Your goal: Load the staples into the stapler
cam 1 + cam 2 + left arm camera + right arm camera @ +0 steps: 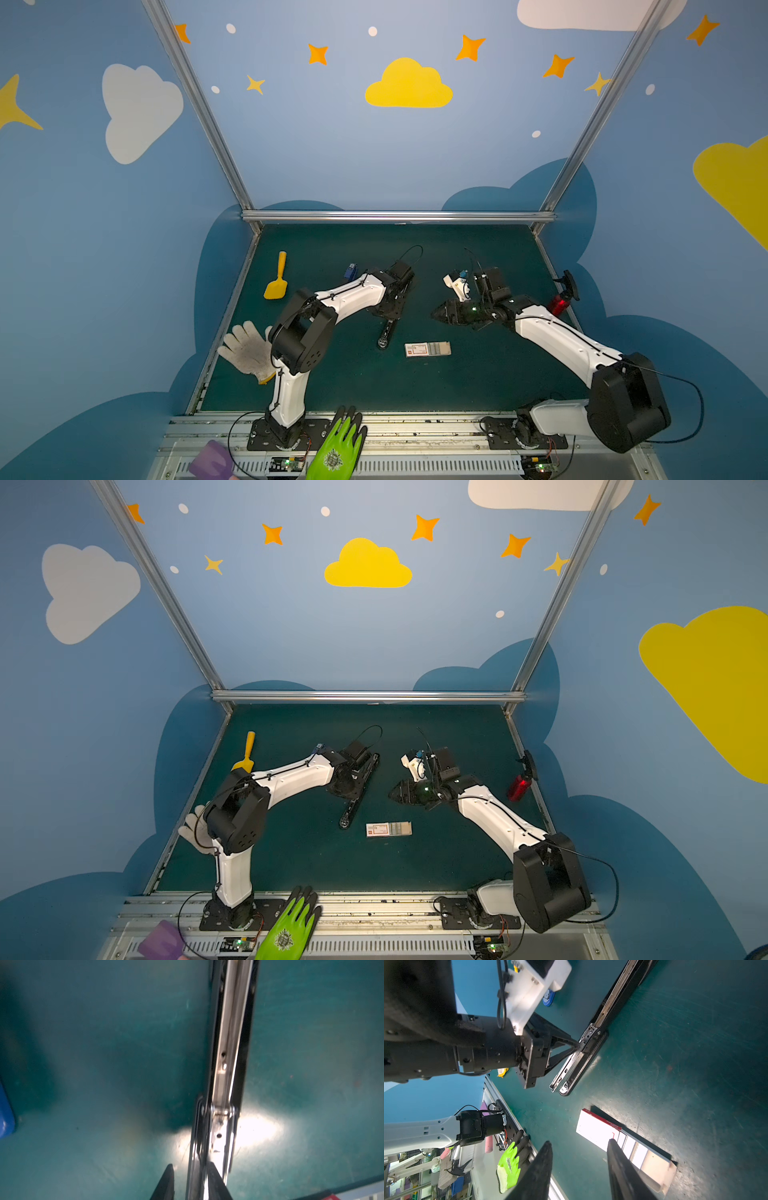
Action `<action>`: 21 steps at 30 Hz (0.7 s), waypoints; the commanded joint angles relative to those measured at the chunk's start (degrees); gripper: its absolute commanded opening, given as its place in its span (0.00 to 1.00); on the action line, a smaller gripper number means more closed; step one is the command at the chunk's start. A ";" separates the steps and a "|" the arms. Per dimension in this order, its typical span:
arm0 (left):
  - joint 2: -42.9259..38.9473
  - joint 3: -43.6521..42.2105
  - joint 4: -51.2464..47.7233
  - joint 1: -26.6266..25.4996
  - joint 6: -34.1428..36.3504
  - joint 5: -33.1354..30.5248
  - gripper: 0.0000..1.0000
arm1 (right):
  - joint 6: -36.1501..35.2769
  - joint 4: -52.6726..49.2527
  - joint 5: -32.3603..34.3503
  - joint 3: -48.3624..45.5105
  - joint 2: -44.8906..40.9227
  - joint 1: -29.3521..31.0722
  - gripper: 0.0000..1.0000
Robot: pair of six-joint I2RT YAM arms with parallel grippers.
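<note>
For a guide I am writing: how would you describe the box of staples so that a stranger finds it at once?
Start at the dark green table, near its middle. Beside the near end of the black stapler lies the staple box. It alone is white with a red label, its drawer partly open.

Your stapler (385,332) is black with a bright silvery metal channel, and it lies on a dark teal mat (478,382). Just beside its tip, the staple box (417,350) is white with a red label, and its tray shows grey staples (437,348). Beyond the stapler you have a yellow scoop (276,286) and a small blue item (350,271). Past your black right gripper (579,1141) stands a red bottle (558,305).
</note>
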 commanded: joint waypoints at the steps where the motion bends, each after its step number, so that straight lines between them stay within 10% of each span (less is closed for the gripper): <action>1: -1.43 -2.87 -2.56 -0.91 -1.10 0.26 0.28 | 0.44 0.30 0.51 -0.26 -0.51 0.09 0.44; 21: -3.19 1.59 -2.29 0.42 -1.00 0.39 0.34 | 1.20 0.56 0.86 -1.00 -1.22 0.05 0.44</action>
